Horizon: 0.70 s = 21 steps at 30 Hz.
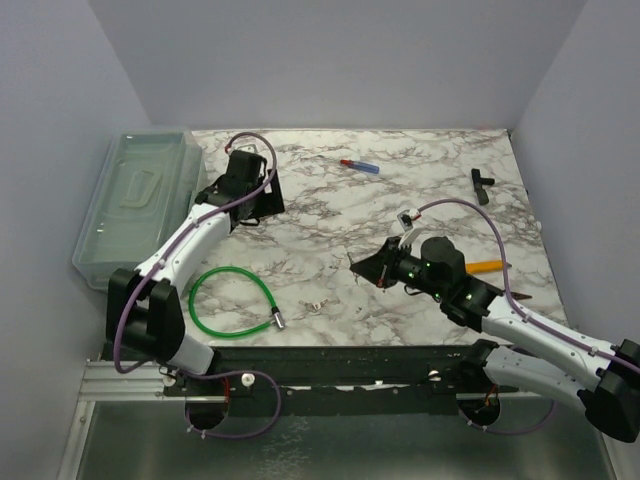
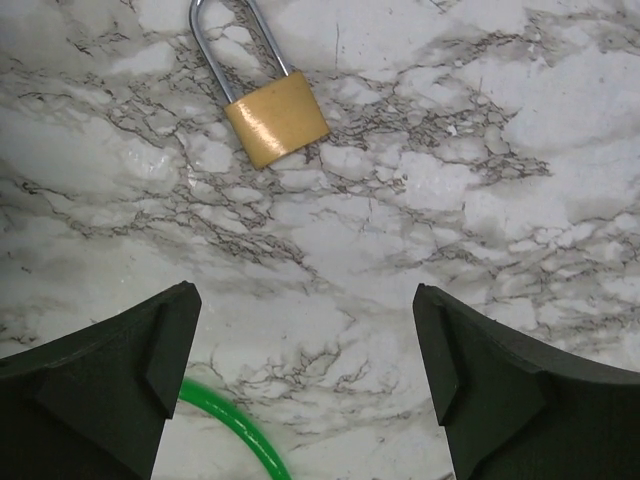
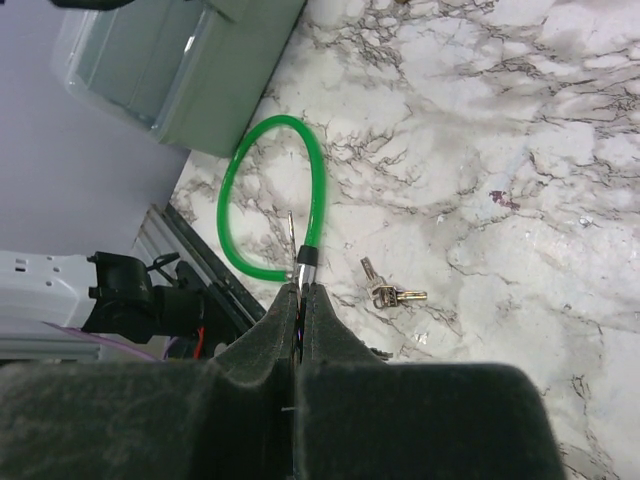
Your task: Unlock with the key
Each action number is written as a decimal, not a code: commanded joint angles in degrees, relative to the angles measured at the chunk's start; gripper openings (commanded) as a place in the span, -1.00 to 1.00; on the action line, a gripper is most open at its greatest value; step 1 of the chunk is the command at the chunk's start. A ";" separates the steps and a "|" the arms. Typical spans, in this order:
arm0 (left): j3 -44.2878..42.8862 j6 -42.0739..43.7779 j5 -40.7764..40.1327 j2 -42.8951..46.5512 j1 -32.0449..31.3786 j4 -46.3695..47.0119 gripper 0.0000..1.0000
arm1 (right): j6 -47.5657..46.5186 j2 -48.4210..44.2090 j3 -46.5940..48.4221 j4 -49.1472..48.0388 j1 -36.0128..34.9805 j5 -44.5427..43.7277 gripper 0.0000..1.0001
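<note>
Black fingers of the right gripper point(image 3: 301, 290) are pressed together, with a thin key pinched between them. For a firm hold they are best kept shut on the key, while other keys lie flat on the marble table point(image 3: 520, 150) just beside them. The key is seen as a tiny, pale silvery sliver, while the left gripper point(image 2: 305, 340) is held spread near the brass padlock point(image 2: 276, 118).

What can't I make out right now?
- Padlock: the top of its loop is cut off by the left wrist view's edge, the keyhole is unseen, and from above it's hidden under the left gripper.
- Key between the right gripper's shut fingers: edge-on, too thin to make out its teeth.
- Keys: too small from above.
</note>
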<state>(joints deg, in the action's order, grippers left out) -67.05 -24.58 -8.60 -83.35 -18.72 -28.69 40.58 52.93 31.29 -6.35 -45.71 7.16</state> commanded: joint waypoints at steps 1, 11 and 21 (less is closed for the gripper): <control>-9.09 -2.51 -5.41 -9.63 0.18 -7.09 0.89 | 0.45 -1.30 -0.69 1.17 -0.34 0.17 -0.99; -20.86 -3.10 -9.81 -25.48 0.09 -13.25 0.88 | 0.17 -4.95 -1.58 4.42 -0.34 -2.15 -0.99; -27.29 -6.38 -8.69 -33.08 1.90 -11.92 0.97 | 0.76 -6.86 -2.60 6.25 -0.34 -1.27 -0.99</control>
<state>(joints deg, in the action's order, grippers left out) -91.66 -28.29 -16.62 -114.59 -18.20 -40.34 40.71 47.22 29.87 -2.13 -45.76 6.70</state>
